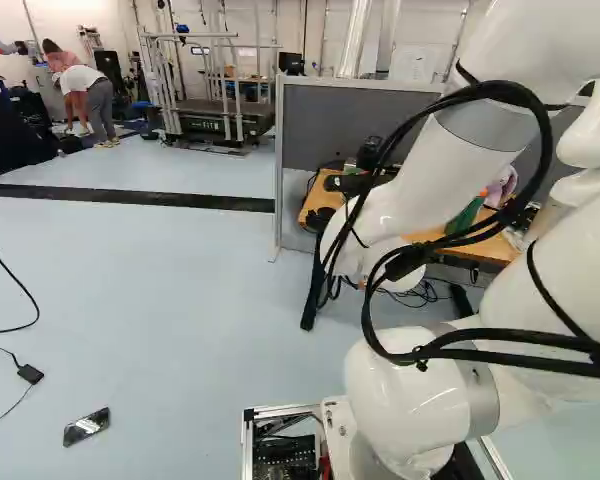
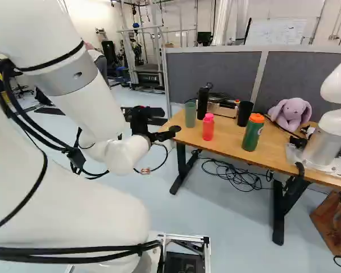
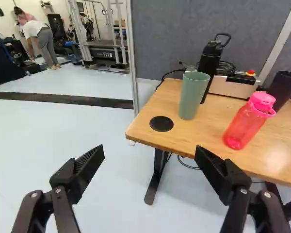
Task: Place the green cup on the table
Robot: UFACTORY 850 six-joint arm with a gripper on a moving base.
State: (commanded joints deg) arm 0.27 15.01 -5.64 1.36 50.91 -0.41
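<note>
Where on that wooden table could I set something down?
The table is bare between the green cup and pink bottle, and along the front edge between the pink bottle and orange-lidded green bottle. Behind them it is crowded: black bottle, metal box and black tumbler stand close together.

Two cameras look out from well behind the claw (image 2: 170, 126), on the left and right of the arm (image 1: 500, 140), facing ahead and a little down past it. The third rides on the wrist close behind the claw, peering along its fingers (image 3: 89, 162), nearer the table (image 3: 199, 133). All three catch the table and the grey partition (image 3: 165, 39) beyond the claw; the right base view takes in more tabletop than the left.
</note>
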